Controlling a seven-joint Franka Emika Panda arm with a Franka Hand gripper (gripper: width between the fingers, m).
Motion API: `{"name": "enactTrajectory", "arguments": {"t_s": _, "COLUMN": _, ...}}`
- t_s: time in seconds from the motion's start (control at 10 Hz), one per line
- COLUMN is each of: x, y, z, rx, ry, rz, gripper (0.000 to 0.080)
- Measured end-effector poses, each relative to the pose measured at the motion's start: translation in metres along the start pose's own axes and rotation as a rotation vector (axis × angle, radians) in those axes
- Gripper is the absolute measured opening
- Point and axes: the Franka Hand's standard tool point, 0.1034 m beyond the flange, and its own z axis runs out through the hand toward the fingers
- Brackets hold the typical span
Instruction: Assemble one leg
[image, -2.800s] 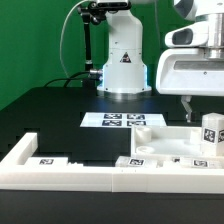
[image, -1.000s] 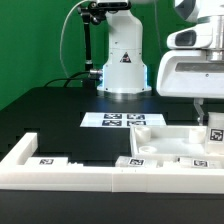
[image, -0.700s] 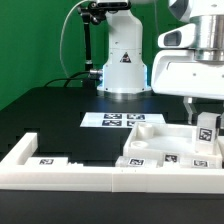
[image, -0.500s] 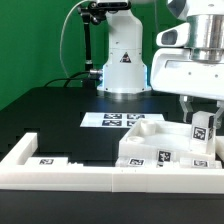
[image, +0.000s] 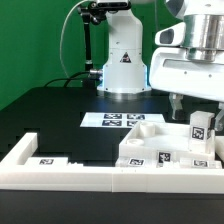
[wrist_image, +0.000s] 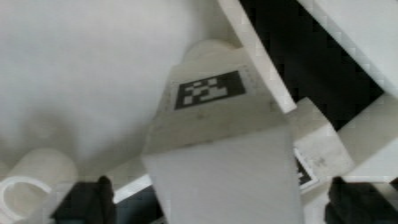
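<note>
My gripper (image: 197, 112) is at the exterior view's right, open around the leg (image: 198, 128), a short white post with a square tag on its side. The leg stands slightly tilted, with the lower end down at the wide white panel with raised edges (image: 150, 152). In the wrist view the leg (wrist_image: 214, 120) fills the middle, its tag facing the camera. A dark fingertip (wrist_image: 80, 196) shows on either side of it, and the gripper (wrist_image: 222, 200) is open round it. The panel (wrist_image: 89, 80) lies behind.
The marker board (image: 122, 120) lies flat on the black table in front of the robot base (image: 123, 62). A long white L-shaped rail (image: 40, 160) with small tags runs along the front edge. The black table surface lies to the exterior view's left.
My gripper has moved toward the exterior view's left and turned. The white panel has shifted left with it.
</note>
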Motion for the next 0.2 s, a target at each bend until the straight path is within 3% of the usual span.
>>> {"name": "enactTrajectory", "arguments": {"t_s": 0.2, "x": 0.0000, "y": 0.0000, "z": 0.0000, "rx": 0.000, "ry": 0.000, "rz": 0.000, "gripper": 0.0647}}
